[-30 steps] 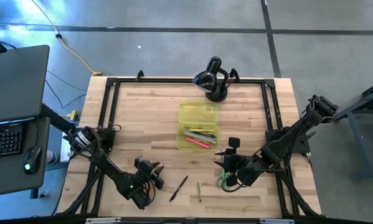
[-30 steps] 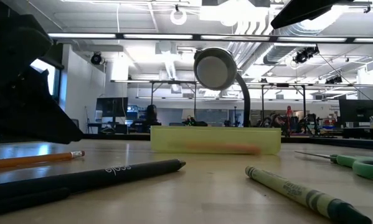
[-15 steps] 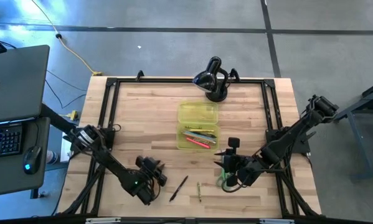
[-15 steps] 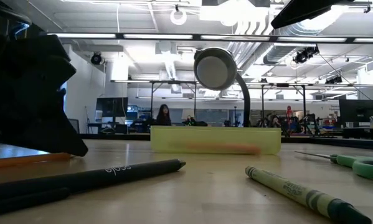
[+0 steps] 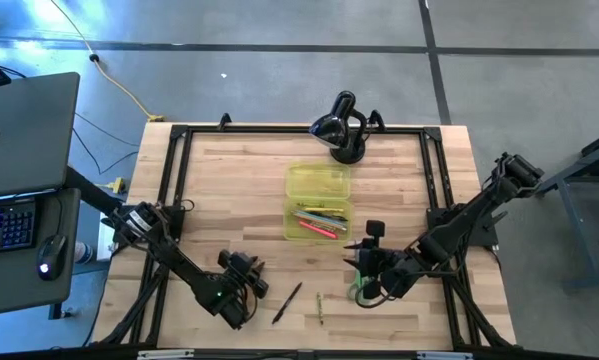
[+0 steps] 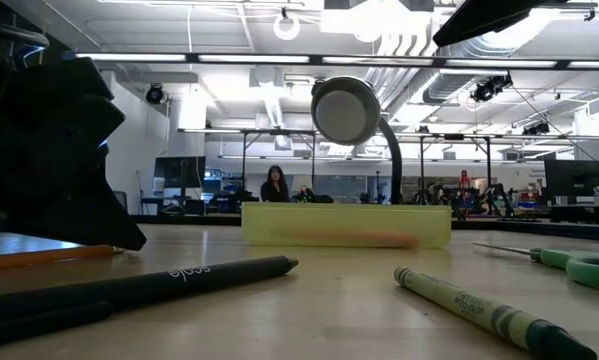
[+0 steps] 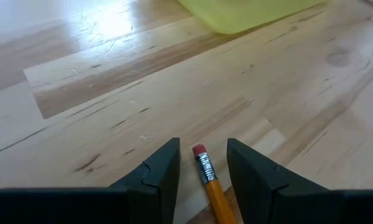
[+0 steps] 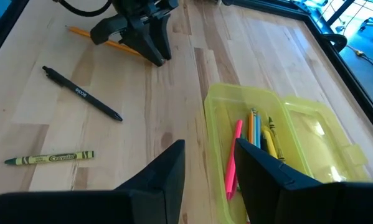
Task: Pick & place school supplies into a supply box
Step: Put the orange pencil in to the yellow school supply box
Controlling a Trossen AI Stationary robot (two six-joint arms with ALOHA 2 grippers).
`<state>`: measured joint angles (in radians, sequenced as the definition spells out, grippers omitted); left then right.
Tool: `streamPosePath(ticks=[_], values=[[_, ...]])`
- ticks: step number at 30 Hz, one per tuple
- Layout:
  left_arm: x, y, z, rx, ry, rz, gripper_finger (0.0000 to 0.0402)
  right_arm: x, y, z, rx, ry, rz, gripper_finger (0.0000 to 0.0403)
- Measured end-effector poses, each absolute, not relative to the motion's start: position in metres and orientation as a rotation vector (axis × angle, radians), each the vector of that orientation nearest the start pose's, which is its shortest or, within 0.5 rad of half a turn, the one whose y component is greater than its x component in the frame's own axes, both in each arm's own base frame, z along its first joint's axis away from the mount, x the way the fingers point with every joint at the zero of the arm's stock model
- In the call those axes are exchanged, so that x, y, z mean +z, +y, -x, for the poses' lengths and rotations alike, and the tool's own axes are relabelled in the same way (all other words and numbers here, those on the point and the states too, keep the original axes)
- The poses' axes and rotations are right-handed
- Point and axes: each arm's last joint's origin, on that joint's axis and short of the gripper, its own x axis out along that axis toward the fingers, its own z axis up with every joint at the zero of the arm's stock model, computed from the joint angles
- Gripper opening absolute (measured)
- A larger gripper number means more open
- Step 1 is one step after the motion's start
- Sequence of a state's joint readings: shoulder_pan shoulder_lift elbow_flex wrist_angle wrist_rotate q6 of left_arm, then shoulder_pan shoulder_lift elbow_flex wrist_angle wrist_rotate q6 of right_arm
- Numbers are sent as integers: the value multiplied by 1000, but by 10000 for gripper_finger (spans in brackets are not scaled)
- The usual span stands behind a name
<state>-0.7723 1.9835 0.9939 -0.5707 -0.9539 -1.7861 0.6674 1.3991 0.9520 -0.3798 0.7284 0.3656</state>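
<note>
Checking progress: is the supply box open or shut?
Open: the supply box has its lid laid flat beside it, with pens visible inside.

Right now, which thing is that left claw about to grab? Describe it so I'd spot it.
Find the yellow-green box mid-table, then look toward the left gripper. Between its open fingers lies an orange pencil, the only loose item with a pink eraser, unlike the black pen and green crayon.

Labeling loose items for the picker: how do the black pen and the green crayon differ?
The black pen is longer than the green crayon. The pen is black with small pale lettering; the crayon wears a green paper label with dark print. In the high view the pen lies nearer the left gripper than the crayon does. Both lie flat on the table, outside the supply box.
</note>
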Motion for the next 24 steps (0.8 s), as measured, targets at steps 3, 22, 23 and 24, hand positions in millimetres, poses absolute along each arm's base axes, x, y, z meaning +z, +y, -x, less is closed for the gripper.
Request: streamPosePath(ticks=[3, 22, 23, 24], values=[[89, -201, -240, 832, 485, 471, 166, 246, 160, -234, -171, 605, 179, 117], [84, -204, -241, 824, 571, 543, 166, 245, 161, -233, -112, 636, 138, 117], [82, -205, -241, 826, 578, 537, 166, 245, 162, -233, -104, 640, 135, 117], [80, -206, -240, 824, 579, 529, 166, 245, 162, -233, -96, 644, 132, 117]])
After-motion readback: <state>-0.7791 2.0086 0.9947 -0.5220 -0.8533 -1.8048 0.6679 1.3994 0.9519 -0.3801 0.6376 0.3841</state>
